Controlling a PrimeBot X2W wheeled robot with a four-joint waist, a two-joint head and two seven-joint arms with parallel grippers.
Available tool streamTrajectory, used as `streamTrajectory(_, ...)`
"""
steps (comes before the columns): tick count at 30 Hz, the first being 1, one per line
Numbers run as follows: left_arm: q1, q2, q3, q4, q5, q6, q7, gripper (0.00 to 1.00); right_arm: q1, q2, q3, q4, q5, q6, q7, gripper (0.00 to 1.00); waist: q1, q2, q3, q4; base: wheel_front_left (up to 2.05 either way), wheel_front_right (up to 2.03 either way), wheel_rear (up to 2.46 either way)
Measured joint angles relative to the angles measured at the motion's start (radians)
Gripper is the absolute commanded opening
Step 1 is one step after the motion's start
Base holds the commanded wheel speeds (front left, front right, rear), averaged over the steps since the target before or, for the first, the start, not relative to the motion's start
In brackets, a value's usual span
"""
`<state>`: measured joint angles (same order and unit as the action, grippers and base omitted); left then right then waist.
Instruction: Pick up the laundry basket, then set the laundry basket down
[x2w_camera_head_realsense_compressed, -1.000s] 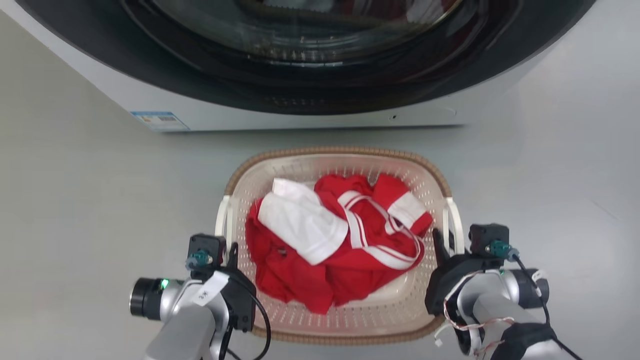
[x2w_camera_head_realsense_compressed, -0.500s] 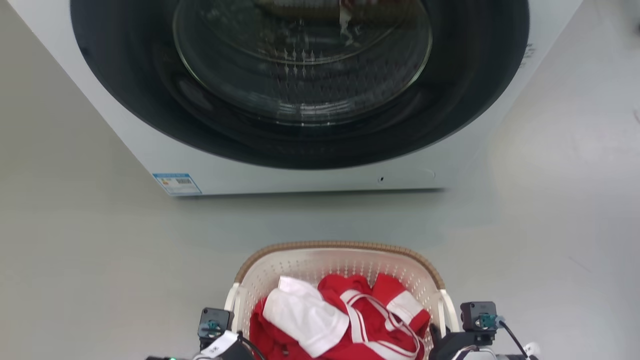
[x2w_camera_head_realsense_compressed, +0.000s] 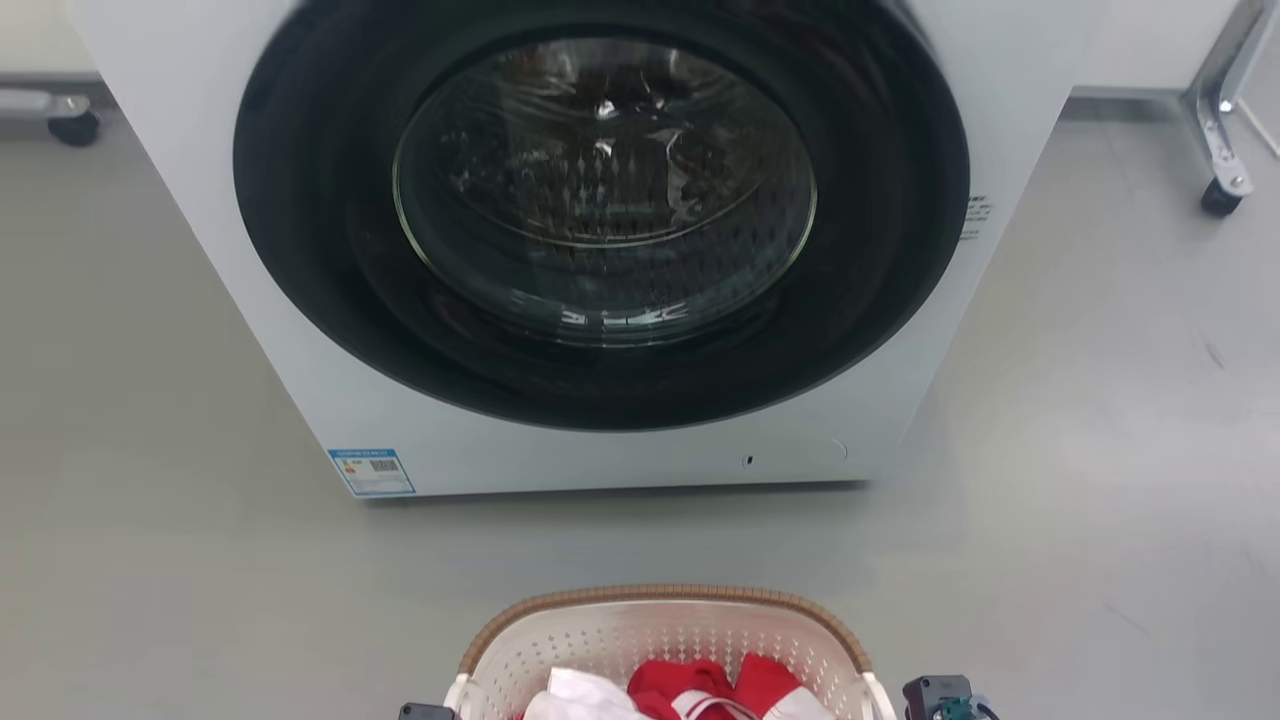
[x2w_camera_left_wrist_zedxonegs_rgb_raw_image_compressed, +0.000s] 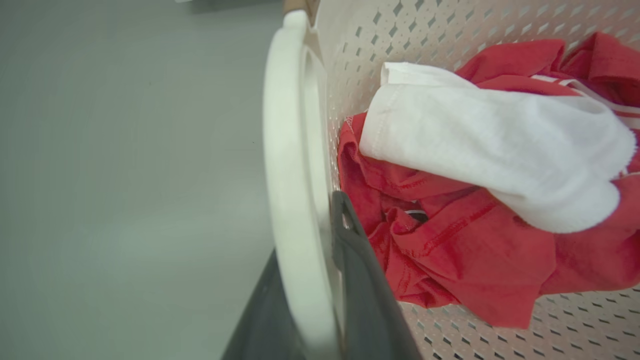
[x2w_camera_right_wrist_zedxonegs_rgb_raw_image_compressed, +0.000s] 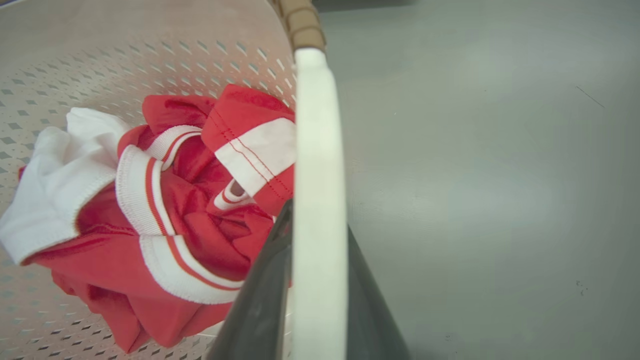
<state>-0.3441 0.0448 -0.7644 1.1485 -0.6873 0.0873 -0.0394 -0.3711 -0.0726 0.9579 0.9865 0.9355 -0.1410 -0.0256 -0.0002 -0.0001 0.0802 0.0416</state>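
Observation:
The laundry basket (x2w_camera_head_realsense_compressed: 660, 625) is cream-white and perforated with a brown woven-look rim. It sits at the bottom edge of the head view, in front of the washing machine, with red and white clothes (x2w_camera_left_wrist_zedxonegs_rgb_raw_image_compressed: 465, 165) inside. My left gripper (x2w_camera_left_wrist_zedxonegs_rgb_raw_image_compressed: 307, 225) is shut on the basket's white left handle (x2w_camera_left_wrist_zedxonegs_rgb_raw_image_compressed: 287, 150), one dark finger on each side of it. My right gripper (x2w_camera_right_wrist_zedxonegs_rgb_raw_image_compressed: 318, 217) is shut on the white right handle (x2w_camera_right_wrist_zedxonegs_rgb_raw_image_compressed: 317, 150) the same way. The frames do not show whether the basket's bottom touches the floor.
A white front-loading washing machine (x2w_camera_head_realsense_compressed: 600, 230) with a dark round door stands straight ahead, close beyond the basket. Grey floor (x2w_camera_head_realsense_compressed: 1100, 450) spreads to both sides. A metal frame leg on a castor (x2w_camera_head_realsense_compressed: 1220, 195) is at the far right and another castor (x2w_camera_head_realsense_compressed: 72, 127) at the far left.
The head camera has swung upward, so the washing machine takes more of the picture and the basket and both wrists sit at the bottom edge. Both grippers still hold the handles.

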Motion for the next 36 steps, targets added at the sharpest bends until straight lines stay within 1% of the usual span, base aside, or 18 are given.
streamTrajectory(9, 0.023, 0.003, -0.017, 0.002, -0.013, 0.0, 0.02, 0.0, 0.021, -0.001, 0.029, 0.0, 0.035, 0.0, 0.025, 0.0, 0.0001, 0.0, -0.054, -0.007, 0.0, 0.0, 0.0)
streamTrajectory(19, 0.023, 0.005, -0.028, -0.002, -0.041, 0.001, 0.029, 0.0, 0.021, -0.002, 0.053, 0.003, 0.07, 0.0, 0.026, 0.0, 0.0001, 0.0001, -0.066, -0.008, 0.0, 0.0, 0.0)
streamTrajectory(36, 0.024, 0.009, -0.048, -0.004, -0.052, 0.01, 0.029, 0.0, 0.018, -0.002, 0.089, 0.014, 0.116, -0.001, 0.024, 0.0, 0.0002, 0.0001, -0.068, -0.009, 0.0, 0.0, 0.0)
